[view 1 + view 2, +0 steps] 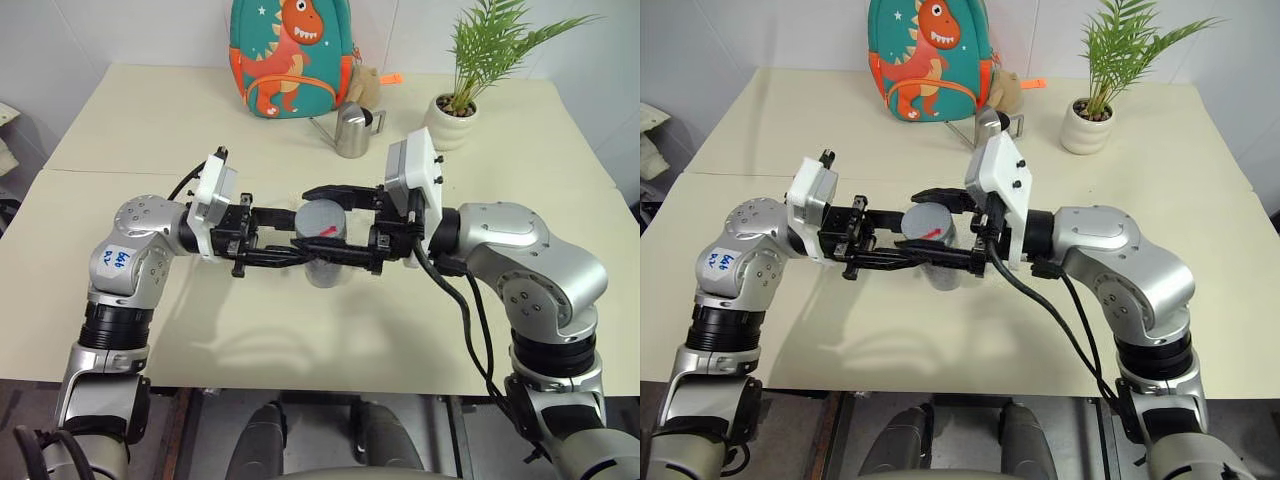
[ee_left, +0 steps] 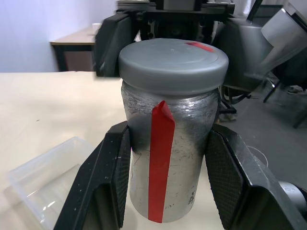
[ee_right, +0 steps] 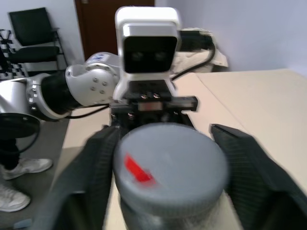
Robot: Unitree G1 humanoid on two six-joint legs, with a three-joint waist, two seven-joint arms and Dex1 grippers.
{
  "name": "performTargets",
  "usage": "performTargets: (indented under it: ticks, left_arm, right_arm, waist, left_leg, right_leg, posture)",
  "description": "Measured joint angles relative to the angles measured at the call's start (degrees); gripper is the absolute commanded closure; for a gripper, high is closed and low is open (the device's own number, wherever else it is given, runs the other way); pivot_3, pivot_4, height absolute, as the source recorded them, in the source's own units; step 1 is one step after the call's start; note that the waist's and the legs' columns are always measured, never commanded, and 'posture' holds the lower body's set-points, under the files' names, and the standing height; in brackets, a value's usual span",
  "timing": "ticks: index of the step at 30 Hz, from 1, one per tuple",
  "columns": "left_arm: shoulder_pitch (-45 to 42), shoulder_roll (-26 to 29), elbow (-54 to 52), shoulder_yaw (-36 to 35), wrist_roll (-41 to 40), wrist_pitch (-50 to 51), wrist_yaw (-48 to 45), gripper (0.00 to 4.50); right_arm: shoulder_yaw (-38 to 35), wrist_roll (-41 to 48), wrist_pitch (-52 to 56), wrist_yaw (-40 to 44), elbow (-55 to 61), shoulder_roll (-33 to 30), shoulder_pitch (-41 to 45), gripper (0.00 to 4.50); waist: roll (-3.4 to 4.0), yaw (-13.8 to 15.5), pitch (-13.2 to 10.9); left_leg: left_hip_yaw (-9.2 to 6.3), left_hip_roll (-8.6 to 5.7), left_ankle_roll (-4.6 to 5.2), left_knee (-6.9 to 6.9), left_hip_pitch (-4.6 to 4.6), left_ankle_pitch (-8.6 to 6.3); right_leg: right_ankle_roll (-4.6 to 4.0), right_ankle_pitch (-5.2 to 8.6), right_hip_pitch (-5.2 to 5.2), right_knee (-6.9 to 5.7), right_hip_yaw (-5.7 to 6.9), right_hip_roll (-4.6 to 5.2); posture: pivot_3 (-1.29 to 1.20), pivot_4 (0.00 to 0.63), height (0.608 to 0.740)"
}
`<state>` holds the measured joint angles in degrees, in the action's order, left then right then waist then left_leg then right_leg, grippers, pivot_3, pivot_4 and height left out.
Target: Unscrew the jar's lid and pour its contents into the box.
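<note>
1. Nearest you, held up in the air over the middle of the worktop's (image 1: 150,140) near half, is the jar (image 1: 325,262), upright and clear of the surface.
2. Your left gripper (image 2: 168,191) comes in level from the left; its fingers (image 2: 108,182) pinch the jar's body low down, one pad on each side of the red band (image 2: 160,163).
3. Your right gripper (image 3: 168,163) comes in level from the right at the height of the lid (image 2: 172,60). Its fingers (image 3: 249,167) stand spread on either side of the lid; a gap shows on one side, so the grip appears released, probably between turns.
4. The lid sits square on the jar; whether the thread is partly loosened cannot be told. The red mark (image 3: 135,171) on top gives you a reference for judging rotation.
5. To do this step well, close the right fingers evenly on the lid's rim, centred on the jar's axis, and turn about that axis only. Keep the left pinch firm so that the body does not spin with the lid.
6. Keep the jar upright until the lid is free, or the contents may spill.
7. The box (image 2: 45,177) lies on the worktop just below and beside the jar. Beyond, toward the far edge, stand a steel pitcher (image 1: 352,130), a backpack (image 1: 290,55) and a potted plant (image 1: 470,90), all well apart from the work.
</note>
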<state>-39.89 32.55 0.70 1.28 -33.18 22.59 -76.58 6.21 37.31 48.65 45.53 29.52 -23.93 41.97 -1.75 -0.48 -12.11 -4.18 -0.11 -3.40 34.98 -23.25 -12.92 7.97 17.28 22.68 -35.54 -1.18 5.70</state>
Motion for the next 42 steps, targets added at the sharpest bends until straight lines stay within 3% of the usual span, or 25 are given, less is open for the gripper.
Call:
performTargets:
  ticks: [42]
  left_arm:
    - [-0.77, 3.65, -2.22, -0.22, 0.11, 2.23, 0.35, 2.57]
  right_arm:
    - [2.34, -3.23, -3.66, -3.11, -5.61, 2.09, 3.46, 0.03]
  waist:
    - [0.02, -1.0, -0.01]
  left_leg:
    - [0.0, 0.02, -0.01, 0.0, -0.01, -0.01]
  right_leg:
    - [-0.01, 0.0, 0.02, 0.0, -0.01, -0.02]
  posture:
    - [0.0, 0.15, 0.74]
